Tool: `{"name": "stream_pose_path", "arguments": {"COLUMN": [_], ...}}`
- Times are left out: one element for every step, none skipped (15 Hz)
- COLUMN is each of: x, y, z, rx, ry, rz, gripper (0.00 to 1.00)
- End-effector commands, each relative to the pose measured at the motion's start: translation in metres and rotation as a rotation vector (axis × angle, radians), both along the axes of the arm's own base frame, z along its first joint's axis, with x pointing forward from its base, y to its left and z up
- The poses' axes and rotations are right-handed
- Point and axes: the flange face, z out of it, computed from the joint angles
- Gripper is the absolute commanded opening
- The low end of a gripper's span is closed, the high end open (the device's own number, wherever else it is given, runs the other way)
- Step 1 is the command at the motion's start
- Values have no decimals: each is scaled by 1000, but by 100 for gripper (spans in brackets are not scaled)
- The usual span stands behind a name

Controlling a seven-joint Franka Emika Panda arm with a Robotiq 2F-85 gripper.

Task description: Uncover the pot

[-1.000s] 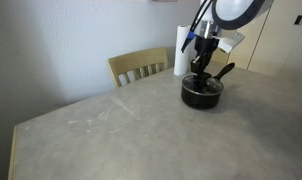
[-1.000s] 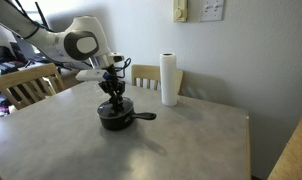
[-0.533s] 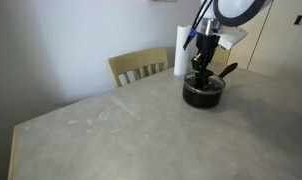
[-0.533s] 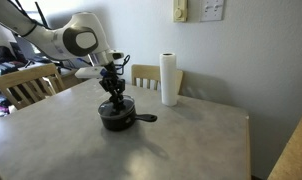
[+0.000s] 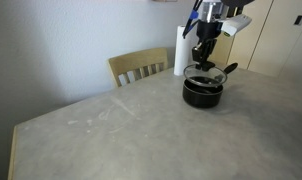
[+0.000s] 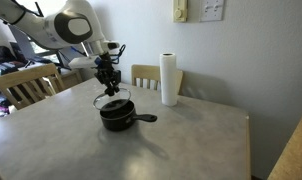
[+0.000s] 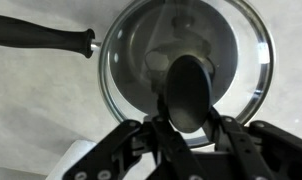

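The small black pot (image 5: 202, 94) stands on the table, its long handle (image 6: 145, 118) pointing sideways. My gripper (image 5: 203, 56) is shut on the dark knob (image 7: 188, 85) of the round glass lid (image 5: 205, 76) and holds the lid a little above the pot. In an exterior view the gripper (image 6: 110, 82) holds the lid (image 6: 111, 99) just over the pot (image 6: 117, 118). In the wrist view my gripper (image 7: 189, 122) clamps the knob, the lid's metal rim (image 7: 259, 80) rings it, and the pot handle (image 7: 41, 37) runs to the left.
A white paper towel roll (image 6: 169, 79) stands behind the pot, also in an exterior view (image 5: 180, 52). Wooden chairs (image 5: 141, 67) (image 6: 26, 85) stand at the table's edges. The grey table (image 5: 111, 130) stretches toward the camera.
My gripper has risen with the lid in it. The lid, which sat on the pot before, now hangs a little above it.
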Motion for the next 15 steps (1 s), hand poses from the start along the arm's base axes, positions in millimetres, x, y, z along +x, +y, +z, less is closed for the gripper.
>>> {"name": "stream_pose_path", "arguments": {"x": [-7, -7, -8, -9, -11, -13, -16, -18, -20, -21, -22, -22, -22, -21, -21], "y": [5, 6, 6, 6, 5, 4, 4, 5, 6, 7, 9, 14, 19, 27, 35], "z": [25, 29, 32, 34, 37, 39, 42, 44, 45, 47, 47, 46, 45, 41, 38], "rx": [-5, -5, -4, -5, -3, -4, -3, -2, 6, 16, 29, 43, 57, 71, 78], "ry": [-9, -16, -18, -17, -12, -5, -3, -4, 1, 4, 6, 7, 11, 21, 25], "rz": [32, 32, 25, 17, 7, -3, -5, -7, -3, 2, 14, 34, 50, 75, 101], "gripper": [11, 11, 12, 13, 17, 27, 32, 25, 11, 11, 11, 11, 11, 11, 11]}}
